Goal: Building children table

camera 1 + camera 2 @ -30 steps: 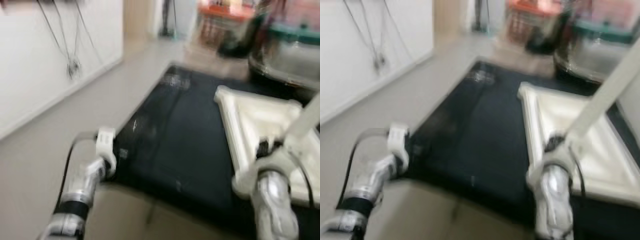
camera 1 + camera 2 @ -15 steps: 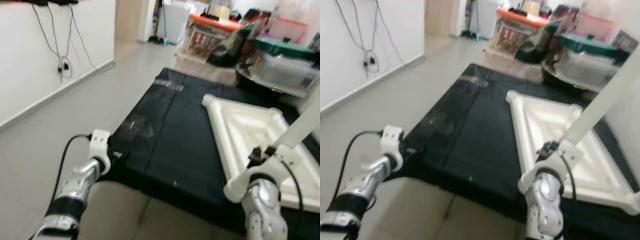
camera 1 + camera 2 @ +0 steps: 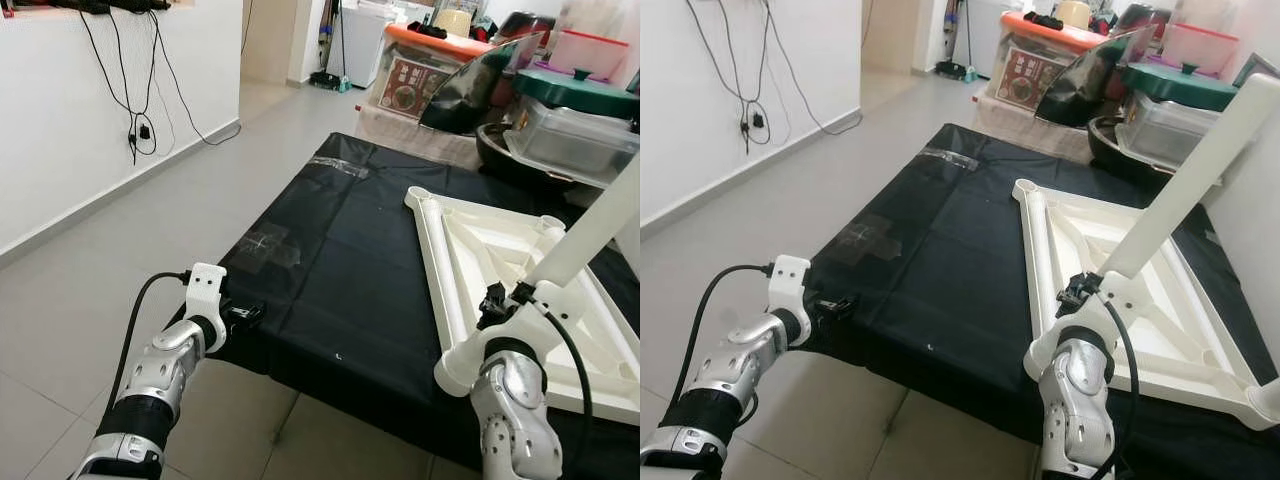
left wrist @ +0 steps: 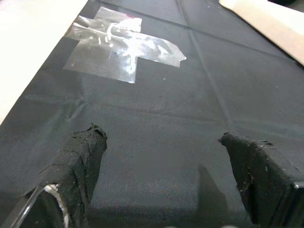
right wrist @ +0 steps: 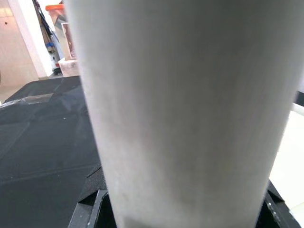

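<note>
A white children's table top (image 3: 505, 250) lies upside down on a black sheet (image 3: 340, 250) spread over a table. My right gripper (image 3: 497, 300) is shut on a white table leg (image 3: 590, 235), which slants up and to the right above the table top's near left corner. In the right wrist view the leg (image 5: 190, 109) stands close between the fingers. My left gripper (image 3: 250, 313) hovers low over the sheet's near left edge, open and holding nothing. Its fingers (image 4: 85, 161) spread wide above the black fabric, near a patch of clear tape (image 4: 121, 45).
Boxes and plastic bins (image 3: 570, 110) crowd the far edge of the sheet. A white wall with hanging cables (image 3: 140, 90) runs along the left. Grey tiled floor (image 3: 120, 260) lies open between the wall and the sheet.
The whole picture has shifted and sharpened from blur, so the camera moved. Both arms have moved, and the leg stays in my right gripper.
</note>
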Tool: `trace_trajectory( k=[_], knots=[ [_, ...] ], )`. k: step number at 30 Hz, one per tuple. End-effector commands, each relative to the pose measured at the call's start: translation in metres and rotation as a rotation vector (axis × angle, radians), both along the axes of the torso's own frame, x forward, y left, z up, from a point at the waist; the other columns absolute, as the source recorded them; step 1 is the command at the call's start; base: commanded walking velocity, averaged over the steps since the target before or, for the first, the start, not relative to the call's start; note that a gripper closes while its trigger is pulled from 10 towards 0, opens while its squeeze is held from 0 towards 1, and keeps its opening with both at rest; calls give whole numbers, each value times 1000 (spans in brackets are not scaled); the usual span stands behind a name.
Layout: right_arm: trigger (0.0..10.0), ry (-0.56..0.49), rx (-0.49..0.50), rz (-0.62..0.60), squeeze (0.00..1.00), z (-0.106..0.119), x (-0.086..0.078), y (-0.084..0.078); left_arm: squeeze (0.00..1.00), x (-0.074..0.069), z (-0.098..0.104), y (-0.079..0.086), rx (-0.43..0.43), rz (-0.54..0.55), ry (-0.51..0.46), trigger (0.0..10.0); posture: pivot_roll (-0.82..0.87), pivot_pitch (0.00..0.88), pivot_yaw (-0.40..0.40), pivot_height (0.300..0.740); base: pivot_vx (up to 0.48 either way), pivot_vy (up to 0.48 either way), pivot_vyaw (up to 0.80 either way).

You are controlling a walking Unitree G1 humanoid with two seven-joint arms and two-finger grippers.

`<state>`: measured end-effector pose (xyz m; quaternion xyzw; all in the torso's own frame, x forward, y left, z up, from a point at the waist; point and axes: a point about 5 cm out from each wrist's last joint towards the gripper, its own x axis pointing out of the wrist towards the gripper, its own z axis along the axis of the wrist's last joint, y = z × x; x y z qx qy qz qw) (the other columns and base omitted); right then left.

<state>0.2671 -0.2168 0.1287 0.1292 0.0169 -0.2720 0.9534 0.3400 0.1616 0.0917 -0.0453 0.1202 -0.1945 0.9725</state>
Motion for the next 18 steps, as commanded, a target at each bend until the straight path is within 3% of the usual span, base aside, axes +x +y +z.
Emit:
trace_trajectory(
  k=[1, 9, 10, 11, 12, 18],
  knots=[
    [10000, 201, 145, -11, 0, -48, -12, 1, 0, 0, 1, -5, -10, -25, -13, 10000, 131, 0, -116, 740, 0, 0, 0],
    [10000, 184, 135, 3, 0, -46, -11, 1, 0, 0, 3, -7, -8, -36, -23, 10000, 130, 0, -117, 740, 0, 0, 0],
    [10000, 173, 132, -4, 835, -44, -11, 1, 0, 0, 3, -7, -9, -36, -27, 10000, 130, 0, -117, 740, 0, 0, 0],
    [10000, 173, 132, -4, 835, -44, -11, 1, 0, 0, 3, -7, -9, -36, -27, 10000, 130, 0, -117, 740, 0, 0, 0],
    [10000, 164, 131, -7, 1000, -43, -12, 1, 0, 0, 3, -7, -10, -37, -29, 10000, 130, 0, -117, 740, 0, 0, 0],
    [10000, 110, 136, -11, 1000, -33, -12, 1, 0, 0, 3, -7, -10, -39, -30, 10000, 127, 0, -115, 740, 0, 0, 0]
  ],
)
